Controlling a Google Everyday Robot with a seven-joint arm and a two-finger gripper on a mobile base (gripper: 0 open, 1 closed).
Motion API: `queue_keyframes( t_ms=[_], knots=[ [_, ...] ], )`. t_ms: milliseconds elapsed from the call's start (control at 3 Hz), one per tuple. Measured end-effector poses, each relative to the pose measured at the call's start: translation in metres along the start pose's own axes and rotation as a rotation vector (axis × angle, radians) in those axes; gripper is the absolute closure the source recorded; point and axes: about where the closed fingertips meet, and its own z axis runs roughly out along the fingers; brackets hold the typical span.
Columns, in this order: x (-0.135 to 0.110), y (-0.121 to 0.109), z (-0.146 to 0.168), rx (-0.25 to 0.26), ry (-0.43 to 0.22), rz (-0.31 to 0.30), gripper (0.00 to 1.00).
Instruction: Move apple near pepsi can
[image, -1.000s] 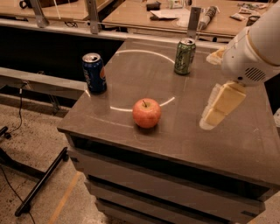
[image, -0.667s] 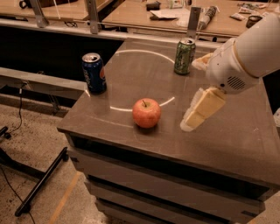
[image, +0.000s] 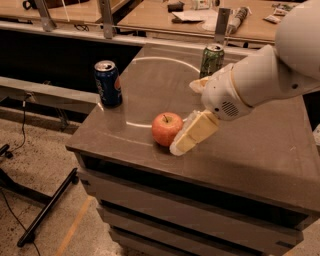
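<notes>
Red apple (image: 167, 128), stem up, beside the gripper (image: 192, 131) (upright pepsi can (image: 108, 83) well apart)

The arm (image: 280, 65) is big, round and white, like a fat tube. Its end is a white knob with a patch of tiny holes. The hand (image: 194, 131), low over the desk (image: 260, 150), is pale yellow and blocky.

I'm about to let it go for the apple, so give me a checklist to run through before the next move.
1. Gripper down beside the apple, on its right: not yet.
2. Apple sitting stem up on the table: ok.
3. Pepsi can upright, left of and behind the apple: ok.
4. Nothing standing between apple and pepsi can: ok.
5. Green can upright at the back, off that path: ok.
6. Apple actually gripped: not yet.
</notes>
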Motion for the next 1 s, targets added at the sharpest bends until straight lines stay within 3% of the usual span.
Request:
queue_keyframes(
  t_ms=[333, 667, 1000],
  knots=[
    [-0.009, -0.005, 0.052, -0.039, -0.079, -0.005, 0.0],
    [-0.007, -0.018, 0.096, -0.063, -0.112, 0.0, 0.04],
    [0.002, -0.027, 0.115, -0.073, -0.124, 0.02, 0.33]
  ],
)
